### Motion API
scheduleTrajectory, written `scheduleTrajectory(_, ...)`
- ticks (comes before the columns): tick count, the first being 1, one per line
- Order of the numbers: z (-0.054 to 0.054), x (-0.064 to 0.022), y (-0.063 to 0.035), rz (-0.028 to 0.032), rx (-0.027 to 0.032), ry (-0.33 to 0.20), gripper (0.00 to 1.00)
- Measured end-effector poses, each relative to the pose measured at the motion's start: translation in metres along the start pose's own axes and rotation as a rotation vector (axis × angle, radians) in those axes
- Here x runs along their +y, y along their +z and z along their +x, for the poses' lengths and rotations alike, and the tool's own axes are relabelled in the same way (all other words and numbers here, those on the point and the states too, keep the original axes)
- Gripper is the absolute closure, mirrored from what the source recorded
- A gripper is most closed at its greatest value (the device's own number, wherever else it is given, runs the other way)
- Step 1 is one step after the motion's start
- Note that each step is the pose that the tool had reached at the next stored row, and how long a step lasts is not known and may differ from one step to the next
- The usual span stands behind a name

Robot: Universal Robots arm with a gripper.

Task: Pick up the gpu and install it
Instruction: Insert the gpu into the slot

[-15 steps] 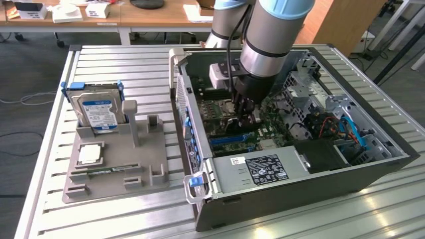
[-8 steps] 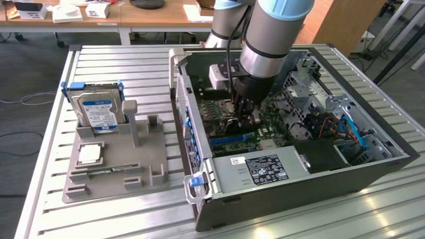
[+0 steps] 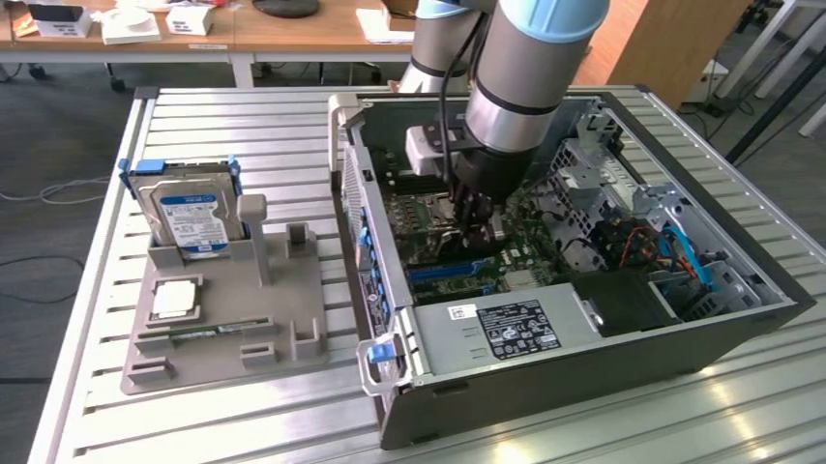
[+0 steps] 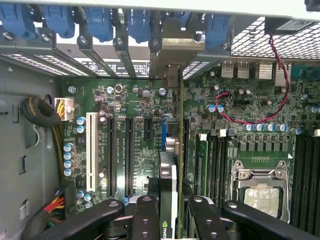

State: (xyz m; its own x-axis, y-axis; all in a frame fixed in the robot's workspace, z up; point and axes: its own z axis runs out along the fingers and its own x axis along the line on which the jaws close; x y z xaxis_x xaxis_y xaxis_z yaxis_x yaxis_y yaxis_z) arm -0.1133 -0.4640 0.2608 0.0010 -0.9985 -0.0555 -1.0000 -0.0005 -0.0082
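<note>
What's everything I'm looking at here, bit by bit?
table: one, silver slats, under everything
computer case: one, dark grey, open, exterior view's right
motherboard: one, green, inside the case
holder: one, grey, exterior view's left
hard drive: one, silver, upright in the holder
memory stick: one, green, lying in the holder
gpu: one, black, edge-on over the motherboard
arm: one, silver and blue, reaching into the case
pincer: one, black, shut on the gpu

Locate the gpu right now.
The gpu is held edge-on by the end effector inside the open computer case, over the motherboard, between the black expansion slots and the memory slots.
</note>
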Motion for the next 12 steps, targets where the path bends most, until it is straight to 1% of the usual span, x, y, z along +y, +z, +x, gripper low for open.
scheduleTrajectory(12, 0.0000, 0.0009, 0.0036, -0.0001, 0.0002, 0.000, 0.73)
